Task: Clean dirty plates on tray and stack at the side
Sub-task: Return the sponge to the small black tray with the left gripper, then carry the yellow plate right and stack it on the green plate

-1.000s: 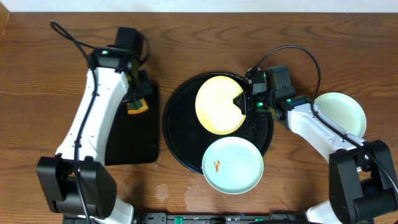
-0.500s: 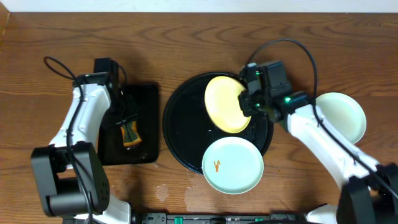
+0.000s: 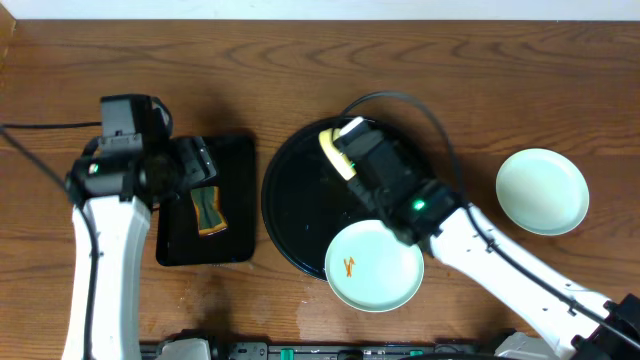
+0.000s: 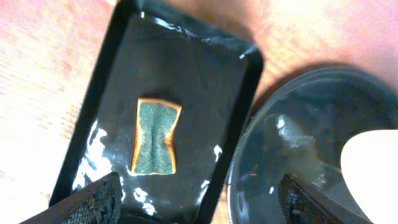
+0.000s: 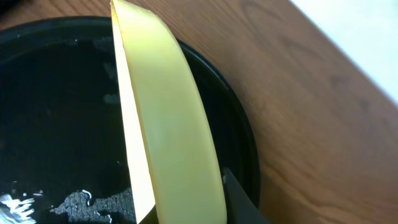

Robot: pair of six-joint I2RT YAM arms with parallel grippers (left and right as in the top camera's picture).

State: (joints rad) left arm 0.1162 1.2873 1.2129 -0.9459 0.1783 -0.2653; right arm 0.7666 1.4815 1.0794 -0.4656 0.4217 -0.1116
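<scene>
Plate of yellow colour stands on its edge, gripped at the rim by my right gripper over the 12 o'clock part of the round tray. The smeared mint plate lies at the tray's 5 o'clock. The second mint plate lies on the table at 3 o'clock, apart. My left gripper is spread wide above the sponge.

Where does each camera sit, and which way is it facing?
Overhead: above the table, looking straight down; left arm and right arm show.
Left wrist: above the rectangular tray, facing down at the sponge; open jaws at bottom corners.
Right wrist: close over the round tray, along the tilted yellow plate; one jaw shows.
Shared: all see the round tray.
</scene>
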